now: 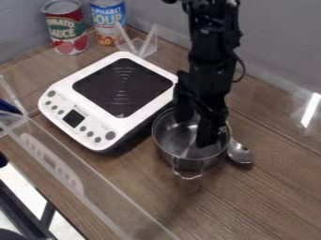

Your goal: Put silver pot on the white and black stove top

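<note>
On the wooden counter, right of centre: silver pot, round, shiny, upright, with a short side handle facing the near edge; it stands on the wood just beside the stove top, close against its right corner, and not on it

Left of the pot: stove top, white casing with rounded corners, black ringed cooking surface bare, button panel along the near-left edge

Above and within the pot: hand of the black robot arm, pointing straight down, its fingers spread wide, one at the far-left rim of the pot and the other reaching down inside toward the right wall; whether either finger touches the metal cannot be told, and the pot is not pinched

Right of the pot, partly behind the hand: metal spoon bowl lying on the wood

Back left corner, against the grey wall: two cans, one red-labelled, one blue-and-white, standing upright side by side

Around the counter edges: clear plastic barrier
</note>
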Robot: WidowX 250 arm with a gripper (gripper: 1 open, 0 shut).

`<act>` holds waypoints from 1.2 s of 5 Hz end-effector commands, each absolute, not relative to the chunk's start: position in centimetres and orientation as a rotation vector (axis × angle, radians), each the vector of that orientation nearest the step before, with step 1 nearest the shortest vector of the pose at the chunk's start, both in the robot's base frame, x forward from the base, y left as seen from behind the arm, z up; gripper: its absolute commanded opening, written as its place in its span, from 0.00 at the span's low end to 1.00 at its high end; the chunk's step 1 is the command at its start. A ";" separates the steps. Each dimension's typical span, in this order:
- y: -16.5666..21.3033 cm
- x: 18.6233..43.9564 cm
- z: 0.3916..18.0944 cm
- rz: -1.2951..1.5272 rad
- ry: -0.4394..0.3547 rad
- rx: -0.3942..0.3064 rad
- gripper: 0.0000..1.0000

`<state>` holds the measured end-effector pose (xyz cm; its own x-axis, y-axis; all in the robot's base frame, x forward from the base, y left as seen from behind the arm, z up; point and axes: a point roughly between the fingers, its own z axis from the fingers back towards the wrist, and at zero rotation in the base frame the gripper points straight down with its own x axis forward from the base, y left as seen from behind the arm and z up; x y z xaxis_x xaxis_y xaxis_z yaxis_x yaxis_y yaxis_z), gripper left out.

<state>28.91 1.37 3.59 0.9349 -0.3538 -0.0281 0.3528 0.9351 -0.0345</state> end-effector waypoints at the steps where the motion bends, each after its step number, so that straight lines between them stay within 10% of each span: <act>1: 2.0 30.1 4.9 -0.358 -0.018 -0.027 1.00; 6: 2.7 30.7 4.8 -0.381 -0.032 -0.046 1.00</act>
<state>29.67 1.94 3.62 0.9234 -0.3838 -0.0082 0.3827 0.9218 -0.0614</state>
